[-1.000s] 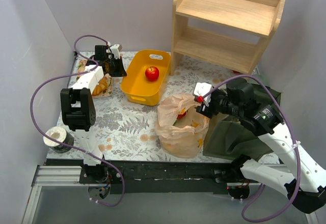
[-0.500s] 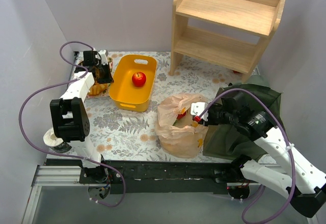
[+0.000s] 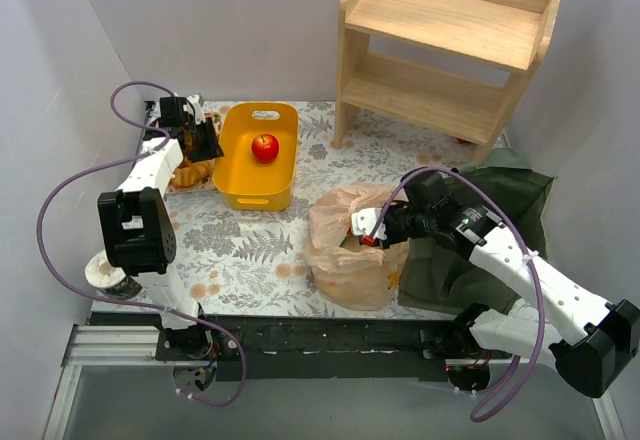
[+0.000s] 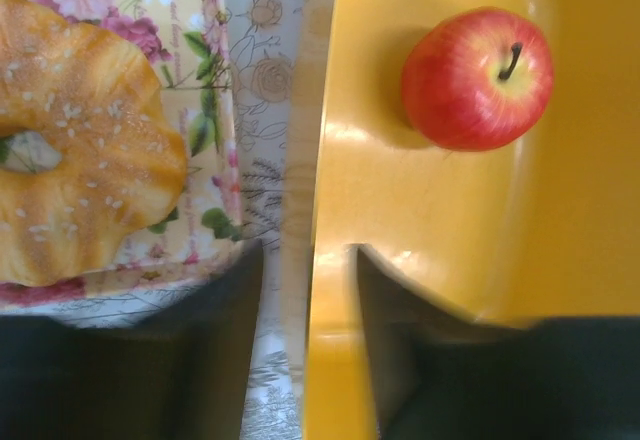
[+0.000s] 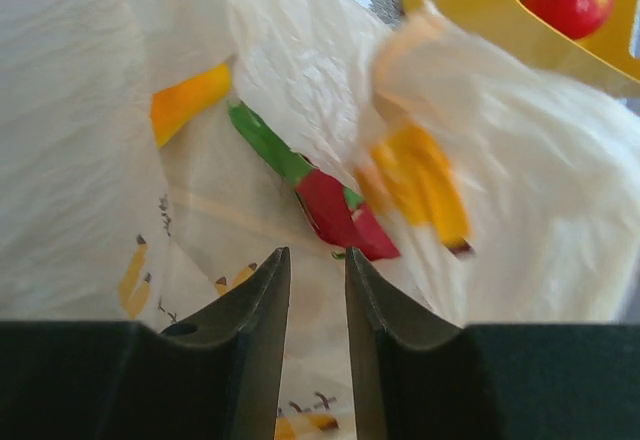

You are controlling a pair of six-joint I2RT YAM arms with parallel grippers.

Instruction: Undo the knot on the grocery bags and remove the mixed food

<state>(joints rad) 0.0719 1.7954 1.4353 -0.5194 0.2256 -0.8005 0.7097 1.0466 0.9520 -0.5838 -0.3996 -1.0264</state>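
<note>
The bag (image 3: 335, 260) stands with its mouth gaping, right under the right claw (image 5: 316, 255), whose tips hang over the opening. Its jaws are a narrow slot apart, and nothing shows pinched between them. Food lies inside the bag, just ahead of the tips: a red-and-green piece (image 5: 335, 210) nearest, and an orange piece (image 5: 190, 100) farther ahead to the left. A blurred yellow print shows on a fold of film to the right. That fold rises on the claw's right and partly screens the view.

Behind this claw, under its arm, a green tote (image 3: 490, 210) slumps against the bag's side.

The left claw (image 4: 308, 250) is well apart from the bag, at the far left of the table. Its jaws are partly open and straddle the rim of a yellow bin (image 3: 230, 155). The right finger is inside the bin, the left finger outside over a strip of cloth, and neither clearly presses the wall. An apple (image 3: 265, 147) lies in the bin, ahead and to the right of this claw. A seeded donut (image 4: 80, 140) sits on a flowered plate (image 4: 215, 110) ahead and to its left.

A fern-print cloth (image 3: 250, 245) covers the table. A wooden shelf (image 3: 445, 40) stands at the far right, and a tape roll (image 3: 105, 268) sits at the near left edge. Plain grey walls (image 3: 230, 20) close in the sides.
</note>
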